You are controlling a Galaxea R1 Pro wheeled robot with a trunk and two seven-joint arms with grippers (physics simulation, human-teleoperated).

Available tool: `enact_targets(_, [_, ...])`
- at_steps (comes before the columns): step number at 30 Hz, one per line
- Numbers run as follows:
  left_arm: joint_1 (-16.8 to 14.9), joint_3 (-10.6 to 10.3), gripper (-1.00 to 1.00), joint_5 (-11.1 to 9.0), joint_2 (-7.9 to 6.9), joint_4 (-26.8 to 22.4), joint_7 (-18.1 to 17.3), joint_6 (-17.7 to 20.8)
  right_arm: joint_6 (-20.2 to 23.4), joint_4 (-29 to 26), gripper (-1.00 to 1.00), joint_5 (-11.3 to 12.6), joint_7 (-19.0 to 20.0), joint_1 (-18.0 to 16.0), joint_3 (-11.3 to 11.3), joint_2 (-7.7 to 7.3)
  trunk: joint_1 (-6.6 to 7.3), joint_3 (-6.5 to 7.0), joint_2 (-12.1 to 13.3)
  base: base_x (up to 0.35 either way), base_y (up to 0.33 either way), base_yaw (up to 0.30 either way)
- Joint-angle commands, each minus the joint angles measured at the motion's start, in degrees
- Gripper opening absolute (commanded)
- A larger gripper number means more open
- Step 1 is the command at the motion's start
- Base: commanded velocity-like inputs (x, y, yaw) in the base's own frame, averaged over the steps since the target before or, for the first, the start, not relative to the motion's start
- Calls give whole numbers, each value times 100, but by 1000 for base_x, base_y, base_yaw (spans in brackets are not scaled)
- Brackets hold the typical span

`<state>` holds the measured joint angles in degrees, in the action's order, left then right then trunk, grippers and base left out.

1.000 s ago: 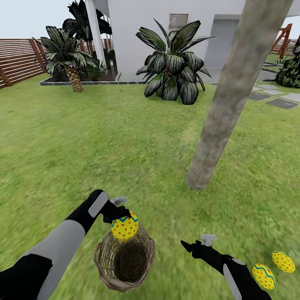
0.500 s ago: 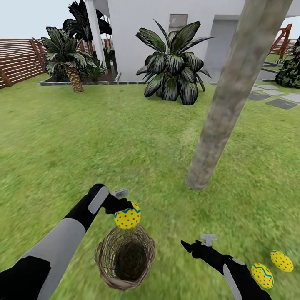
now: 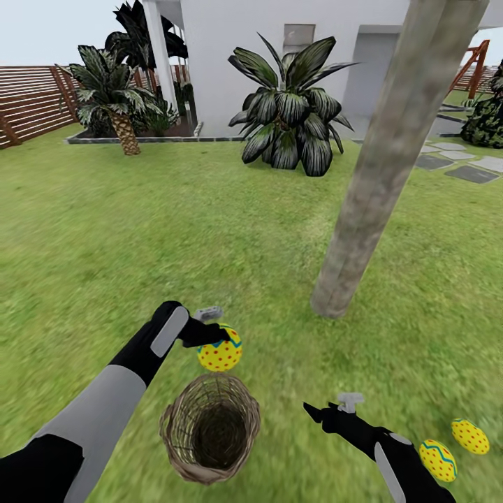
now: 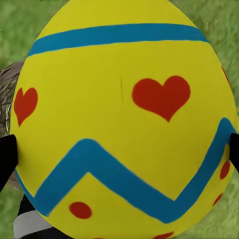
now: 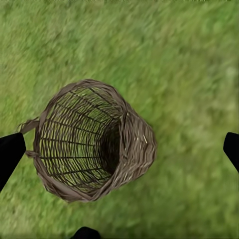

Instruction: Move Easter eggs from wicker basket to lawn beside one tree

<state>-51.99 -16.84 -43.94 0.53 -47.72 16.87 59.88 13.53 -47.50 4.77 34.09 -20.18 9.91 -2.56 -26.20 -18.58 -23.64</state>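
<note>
Lawn (image 3: 140, 223): wide green grass, carries everything here. White house wall at the far edge, stepping stones (image 3: 461, 164) at the far right.

Tree (image 3: 377, 175): thick mottled trunk leaning right, base planted in the grass right of centre. Broad-leaved dark plant (image 3: 293, 112) behind it near the house, small palm (image 3: 112, 91) at the far left by the wooden fence (image 3: 31, 101).

Wicker basket (image 3: 209, 429): standing upright on the grass near the robot, mouth facing the head camera, interior empty. Right wrist view sees the same basket (image 5: 92, 139) upright, nothing inside.

Left gripper (image 3: 213, 335): above and just beyond the basket rim, fingers clamped on one Easter egg (image 3: 219, 349), clear of the basket. Left wrist view: that egg (image 4: 124, 119) seated between the two dark fingertips (image 4: 7, 157), blue zigzag band and red hearts and dots visible.

Right gripper (image 3: 328, 412): low over the grass, right of the basket, fingers apart, holding nothing; fingertips (image 5: 10, 152) sit wide at either side of the right wrist view.

Two more Easter eggs (image 3: 438, 460) and (image 3: 470, 435): on the grass at the near right, close to each other, right of the tree base and apart from it.
</note>
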Motion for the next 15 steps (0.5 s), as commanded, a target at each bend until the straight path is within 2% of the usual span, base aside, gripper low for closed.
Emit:
enact_targets(1, [-4,-10,-100,-55,-1,-15,121,12,49,-5,100,50,24,-3,11,1,19,11,32,0,0,-80])
enact_targets(3, [2,-11,-100,-54,0,-131,215,12,47,-5,100,50,31,-3,11,1,41,38,72,0,0,-144])
enact_targets(6, [17,-16,-100,-54,-4,-554,353,12,45,-5,100,52,35,-3,11,1,41,56,72,0,0,-192])
enact_targets(11, [22,-24,-100,-72,-9,-717,399,12,45,-5,100,53,36,-3,11,1,41,89,72,0,-2,-210])
enact_targets(15, [23,-230,-100,-64,-2,-744,404,12,45,-5,100,51,36,-3,11,1,41,116,72,0,-152,-213])
